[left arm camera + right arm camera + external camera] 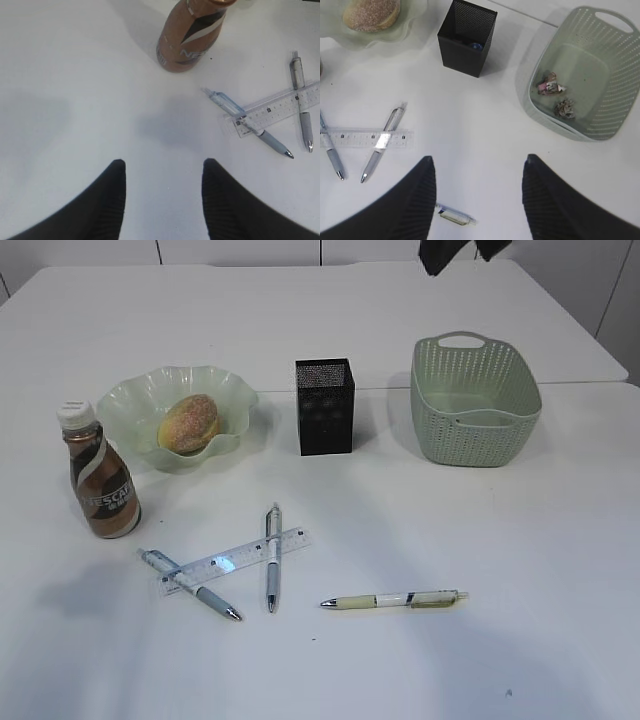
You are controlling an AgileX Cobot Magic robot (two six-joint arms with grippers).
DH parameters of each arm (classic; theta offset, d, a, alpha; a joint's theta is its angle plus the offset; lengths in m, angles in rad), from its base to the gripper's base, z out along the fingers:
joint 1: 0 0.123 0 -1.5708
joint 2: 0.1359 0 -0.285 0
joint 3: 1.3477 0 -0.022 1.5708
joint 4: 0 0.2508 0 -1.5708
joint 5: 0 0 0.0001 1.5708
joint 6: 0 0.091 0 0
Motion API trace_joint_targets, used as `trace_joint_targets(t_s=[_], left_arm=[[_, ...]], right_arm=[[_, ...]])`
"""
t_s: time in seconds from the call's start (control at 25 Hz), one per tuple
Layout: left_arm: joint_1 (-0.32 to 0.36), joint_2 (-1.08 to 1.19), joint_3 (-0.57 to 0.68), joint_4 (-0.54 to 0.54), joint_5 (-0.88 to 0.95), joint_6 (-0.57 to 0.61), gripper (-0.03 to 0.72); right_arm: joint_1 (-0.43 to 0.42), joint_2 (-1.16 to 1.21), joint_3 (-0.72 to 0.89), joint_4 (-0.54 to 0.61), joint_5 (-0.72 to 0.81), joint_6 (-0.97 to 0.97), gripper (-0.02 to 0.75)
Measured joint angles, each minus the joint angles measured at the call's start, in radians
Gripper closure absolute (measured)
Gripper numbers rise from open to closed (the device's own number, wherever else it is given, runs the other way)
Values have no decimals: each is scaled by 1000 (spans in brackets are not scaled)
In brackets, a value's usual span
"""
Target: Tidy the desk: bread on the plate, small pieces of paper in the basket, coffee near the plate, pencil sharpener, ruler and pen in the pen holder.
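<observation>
The bread (pixel 188 423) lies in the wavy green plate (pixel 130 400), and the coffee (pixel 102 485) stands just left of it. Two small pieces of paper (pixel 549 84) lie in the basket (pixel 615 75). A small blue thing (pixel 476 46) shows inside the pen holder (pixel 324 406); I cannot tell if it is the pencil sharpener. The ruler (pixel 235 561) lies on the desk (pixel 450 540) across two pens (pixel 190 585) (pixel 272 558). A third pen (pixel 395 599) lies to their right. My left gripper (pixel 164 167) hangs open over bare desk near the coffee (pixel 187 35). My right gripper (pixel 479 162) is open and empty above the third pen (pixel 455 216).
The basket (pixel 475 400) stands at the back right, with the pen holder between it and the plate. A dark part of the robot (pixel 440 252) shows at the top edge of the exterior view. The desk's far edge runs behind the basket.
</observation>
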Motion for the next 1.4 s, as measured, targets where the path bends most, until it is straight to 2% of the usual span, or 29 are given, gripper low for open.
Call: trace_joint_targets(t_s=[0.52, 0.8, 1.4], left_arm=[[0, 0, 0, -8, 7, 0, 341], [0, 0, 0, -20, 11, 0, 344], [0, 38, 0, -56, 13, 0, 347]], right_arm=[[0, -288, 396, 1, 2, -12, 299], [0, -487, 630, -2, -85, -20, 299], [0, -845, 918, -51, -165, -20, 299]])
